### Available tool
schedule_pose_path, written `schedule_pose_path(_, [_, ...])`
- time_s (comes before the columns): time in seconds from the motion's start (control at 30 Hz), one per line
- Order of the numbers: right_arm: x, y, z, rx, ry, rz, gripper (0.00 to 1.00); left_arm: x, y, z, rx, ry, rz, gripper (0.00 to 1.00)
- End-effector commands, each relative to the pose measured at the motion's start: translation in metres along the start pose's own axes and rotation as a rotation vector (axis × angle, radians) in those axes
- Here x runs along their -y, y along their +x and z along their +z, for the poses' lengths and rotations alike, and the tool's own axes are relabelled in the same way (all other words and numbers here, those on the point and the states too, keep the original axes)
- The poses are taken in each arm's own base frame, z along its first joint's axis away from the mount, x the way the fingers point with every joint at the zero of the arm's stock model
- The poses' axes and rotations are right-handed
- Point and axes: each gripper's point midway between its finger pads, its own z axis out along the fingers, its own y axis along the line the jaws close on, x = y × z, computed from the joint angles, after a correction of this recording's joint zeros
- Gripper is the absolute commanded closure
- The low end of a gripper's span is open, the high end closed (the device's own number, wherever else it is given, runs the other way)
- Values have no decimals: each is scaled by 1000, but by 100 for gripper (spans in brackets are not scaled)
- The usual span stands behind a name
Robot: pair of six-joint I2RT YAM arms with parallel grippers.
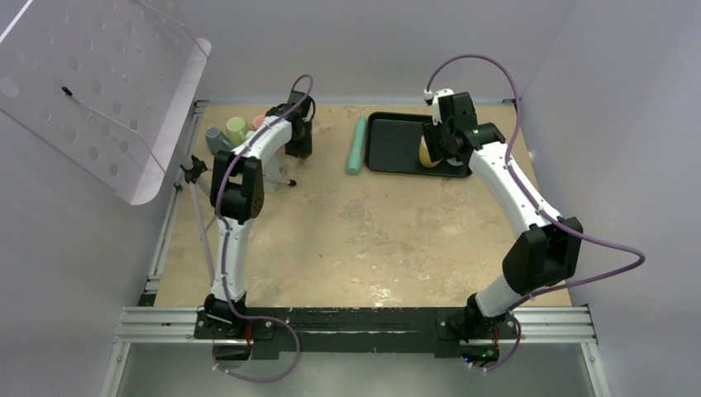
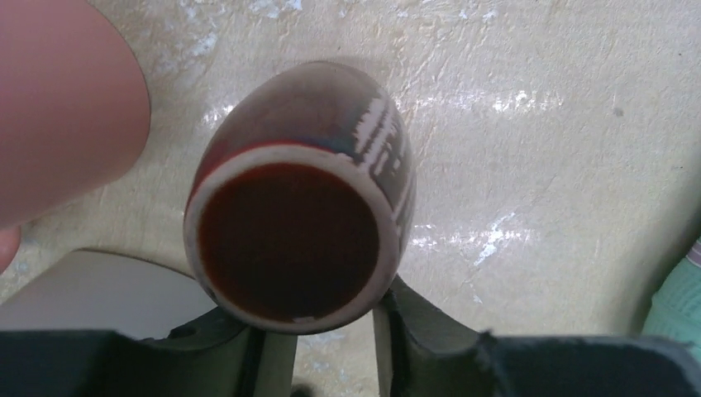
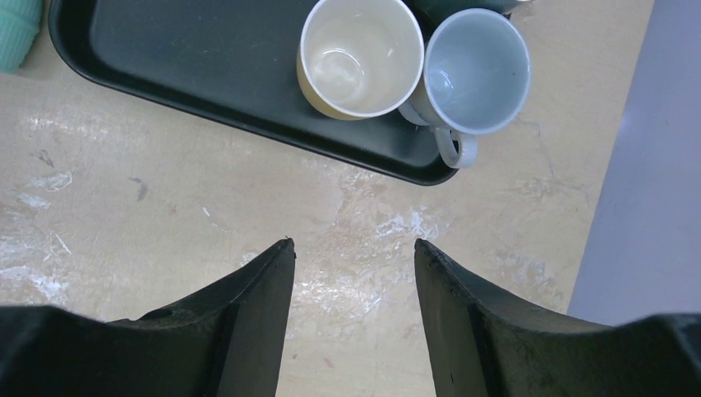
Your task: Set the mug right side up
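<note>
At the near edge of the table (image 1: 372,240) the two arm bases were seen bolted to a rail, and both arms were stretched toward the far side.

On the right, the right gripper (image 3: 354,248) was held above bare tabletop just short of the black tray (image 3: 165,66). Its jaws were parted to a middling width and nothing was caught between them. On the tray a yellow mug (image 3: 361,54) with a cream inside was stood upright. Just beside it, at the tray's corner, a pale blue mug (image 3: 477,70) was also stood upright, its handle hung out over the rim.

On the left, the left gripper (image 2: 314,331) was lowered near the far left of the table. The dark red mug (image 2: 289,240) was found there upside down on the tabletop, its pale foot ring and dark base turned up toward the wrist camera. It was just in front of the two fingers, which were drawn in narrowly. Whether it was actually pinched could not be told.

A pink cup (image 2: 58,99) was placed just beside it. Beyond, a green cup (image 1: 237,128) and a grey cup (image 1: 215,137) were clustered, and a teal cylinder (image 1: 357,145) was laid along the tray's left side.
</note>
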Motion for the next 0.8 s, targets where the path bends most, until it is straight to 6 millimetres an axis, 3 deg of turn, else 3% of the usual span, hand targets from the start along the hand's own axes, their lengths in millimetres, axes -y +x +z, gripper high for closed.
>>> schedule_pose_path(0.0, [0, -10, -10, 59, -16, -2, 42, -4, -24, -6, 64, -24, -19, 71])
schedule_pose_path(0.1, [-1, -8, -8, 55, -20, -3, 42, -5, -23, -5, 56, -25, -26, 100])
schedule_pose_path(0.2, [-1, -12, -7, 61, -20, -1, 42, -5, -26, -10, 75, -10, -20, 100])
schedule_pose_path(0.3, [-1, -22, -12, 83, -31, 32, 42, 4, -34, -27, 102, 61, 4, 100])
schedule_pose_path(0.43, [-23, -40, -26, 146, -122, 107, 42, 33, -41, -74, 140, 274, 35, 100])
schedule_pose_path(0.53, [-51, -61, -44, 229, -229, 177, 41, 52, -44, -115, 164, 423, 54, 100])
schedule_pose_path(0.67, [-92, -94, -79, 384, -475, 282, 39, 78, -52, -176, 170, 611, 85, 100])
schedule_pose_path(0.77, [-108, -118, -108, 534, -636, 416, 36, 97, -56, -222, 185, 757, 87, 100])
